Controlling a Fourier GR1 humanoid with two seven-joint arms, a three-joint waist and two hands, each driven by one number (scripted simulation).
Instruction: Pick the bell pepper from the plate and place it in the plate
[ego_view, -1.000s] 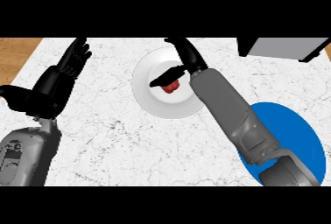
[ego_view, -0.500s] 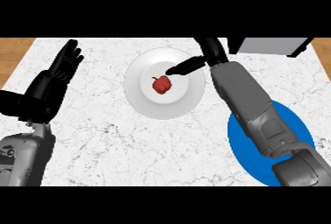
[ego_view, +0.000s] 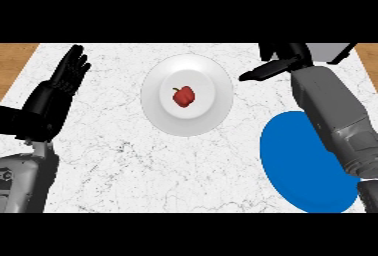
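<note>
The right hand (ego_view: 284, 62) hovers beside the white plate (ego_view: 166, 117), fingers (ego_view: 255, 75) extended and holding nothing. The red bell pepper (ego_view: 184, 96) lies at that plate's centre; the blue plate (ego_view: 295, 170) carries nothing. The left hand (ego_view: 63, 82) rests open at the marble worktop's (ego_view: 133, 165) left edge. Nothing blocks the way between the plates.

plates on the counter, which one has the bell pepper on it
The white plate holds the red bell pepper; the blue plate at the right carries nothing visible.
</note>
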